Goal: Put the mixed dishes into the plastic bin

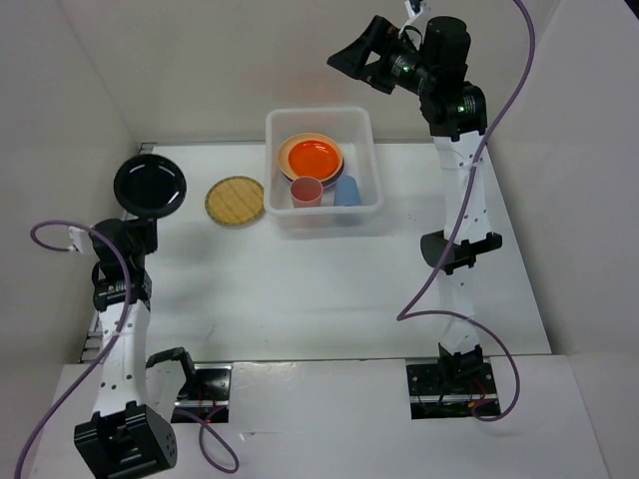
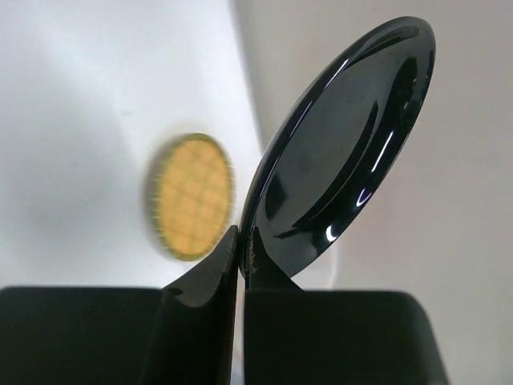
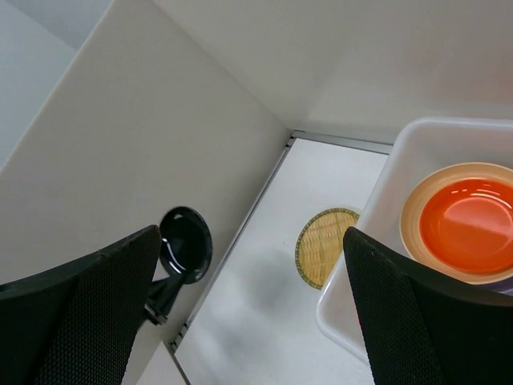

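We note a white table [image 1: 329,299] bounded by plain white walls [image 1: 200,70] on its left, far and right sides. A grey strip [image 3: 337,140] runs where the far wall meets the table surface

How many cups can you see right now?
2: a pink cup and a blue cup, side by side inside the plastic bin, at its near end beside the stacked plates. None seems hidden.
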`<state>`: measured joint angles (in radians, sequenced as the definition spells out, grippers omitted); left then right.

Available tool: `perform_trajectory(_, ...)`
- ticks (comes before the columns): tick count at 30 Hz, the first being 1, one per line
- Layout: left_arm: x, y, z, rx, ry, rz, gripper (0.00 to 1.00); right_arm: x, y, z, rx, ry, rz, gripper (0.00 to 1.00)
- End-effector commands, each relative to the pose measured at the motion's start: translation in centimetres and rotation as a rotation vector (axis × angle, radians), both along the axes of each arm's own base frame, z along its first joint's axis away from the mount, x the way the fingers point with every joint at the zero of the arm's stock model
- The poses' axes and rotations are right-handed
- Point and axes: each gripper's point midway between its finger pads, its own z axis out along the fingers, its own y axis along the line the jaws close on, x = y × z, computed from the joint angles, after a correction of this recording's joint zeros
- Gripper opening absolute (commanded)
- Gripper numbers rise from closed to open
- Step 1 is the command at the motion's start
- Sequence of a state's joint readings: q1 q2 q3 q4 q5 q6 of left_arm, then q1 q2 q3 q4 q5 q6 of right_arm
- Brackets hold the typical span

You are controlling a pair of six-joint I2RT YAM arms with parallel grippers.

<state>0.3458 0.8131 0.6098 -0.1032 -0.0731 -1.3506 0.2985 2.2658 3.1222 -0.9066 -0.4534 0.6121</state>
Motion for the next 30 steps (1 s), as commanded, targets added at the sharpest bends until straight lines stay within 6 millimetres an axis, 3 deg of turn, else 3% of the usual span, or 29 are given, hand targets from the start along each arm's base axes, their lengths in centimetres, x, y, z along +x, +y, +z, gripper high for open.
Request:
perform_trajectory(1, 1.1, -2.3, 4.7, 0.08, -0.092, -0.141, 0.0, -4.1, -1.2, 5.2, 0.033, -0.108, -0.002, 0.99)
perform_trajectory(2, 2.1, -3.3, 8.3, 0.118, -0.177, -0.188, 0.0, -3.9, -1.4, 4.8, 0.022, -0.1, -0.015, 0.99)
perform_trajectory(5, 5.6, -5.7, 10.3, 0.211, -0.187, -0.371, 0.0, -3.8, -2.8, 4.7, 0.006, -0.081, -0.081, 0.99)
perform_trajectory(6, 7.7, -7.1, 11.4, 0.249, -0.193, -0.441, 0.0, -3.7, -2.9, 4.7, 0.006, -0.081, -0.093, 0.99)
perform_trajectory(7, 8.7, -8.3, 12.0, 0.257, -0.214, -0.495, 0.0, -3.9, -3.3, 4.8, 0.003, -0.075, -0.112, 0.99)
perform_trajectory(8, 10.7, -10.1, 10.5, 0.233, -0.183, -0.558, 0.0, -4.3, -3.6, 5.1, -0.004, -0.085, -0.121, 0.99)
perform_trajectory(9, 11.7, -11.1, 10.4, 0.236, -0.184, -0.598, 0.0, -4.3, -3.6, 5.1, -0.004, -0.085, -0.121, 0.99)
perform_trajectory(10, 13.1, -12.2, 12.3, 0.263, -0.22, -0.639, 0.0, -4.8, -4.0, 5.6, -0.003, -0.09, -0.135, 0.99)
perform_trajectory(11, 14.3, -13.4, 12.5, 0.271, -0.223, -0.678, 0.0, -5.5, -4.4, 6.5, 0.004, -0.109, -0.147, 0.99)
perform_trajectory(12, 16.5, -15.6, 9.6, 0.254, -0.16, -0.751, 0.0, -5.9, -4.5, 6.6, -0.003, -0.113, -0.147, 0.99)
perform_trajectory(14, 18.5, -17.8, 8.6, 0.285, -0.13, -0.829, 0.0, -6.9, -5.2, 7.6, 0.003, -0.13, -0.172, 0.99)
perform_trajectory(15, 21.1, -18.7, 8.3, 0.293, -0.123, -0.86, 0.0, -7.1, -5.7, 7.6, -0.006, -0.133, -0.181, 0.99)
perform_trajectory(16, 21.7, -20.2, 7.2, 0.304, -0.093, -0.909, 0.0, -7.3, -6.3, 8.0, -0.003, -0.141, -0.192, 0.99)
perform_trajectory(17, 23.4, -21.2, 4.2, 0.285, -0.039, -0.943, 0.0, -8.0, -6.7, 8.4, -0.002, -0.144, -0.202, 0.99)
perform_trajectory(18, 24.7, -22.1, 5.8, 0.311, -0.083, -0.953, 0.0, -8.1, -7.4, 8.6, -0.003, -0.144, -0.224, 0.99)
perform_trajectory(19, 25.1, -23.0, 4.8, 0.316, -0.052, -0.973, 0.0, -8.2, -7.4, 8.2, -0.009, -0.13, -0.224, 0.99)
perform_trajectory(20, 26.3, -23.4, 2.1, 0.318, -0.004, -0.968, 0.0, -8.5, -8.2, 8.6, -0.008, -0.135, -0.249, 0.99)
perform_trajectory(21, 26.9, -24.0, 1.4, 0.33, 0.011, -0.972, 0.0, -8.9, -8.6, 8.8, -0.008, -0.133, -0.266, 0.99)
perform_trajectory(22, 27.4, -25.0, 2.0, 0.347, 0.002, -0.982, 0.0, -8.8, -8.8, 8.7, -0.016, -0.138, -0.275, 0.99)
perform_trajectory(23, 28.3, -25.0, -0.2, 0.347, 0.043, -0.982, 0.0, -8.9, -8.8, 8.4, -0.021, -0.125, -0.275, 0.99)
perform_trajectory(25, 29.3, -26.5, -2.3, 0.358, 0.082, -1.006, 0.0, -9.1, -9.2, 8.4, -0.023, -0.121, -0.294, 0.99)
perform_trajectory(28, 30.1, -26.8, -4.4, 0.394, 0.131, -1.015, 0.0, -9.1, -9.2, 8.2, -0.027, -0.112, -0.294, 0.99)
perform_trajectory(29, 30.2, -27.5, -6.0, 0.407, 0.161, -1.024, 0.0, -9.1, -9.2, 8.2, -0.027, -0.112, -0.294, 0.99)
perform_trajectory(30, 30.5, -27.9, -5.8, 0.449, 0.167, -1.019, 0.0, -9.1, -9.2, 8.2, -0.027, -0.112, -0.294, 0.99)
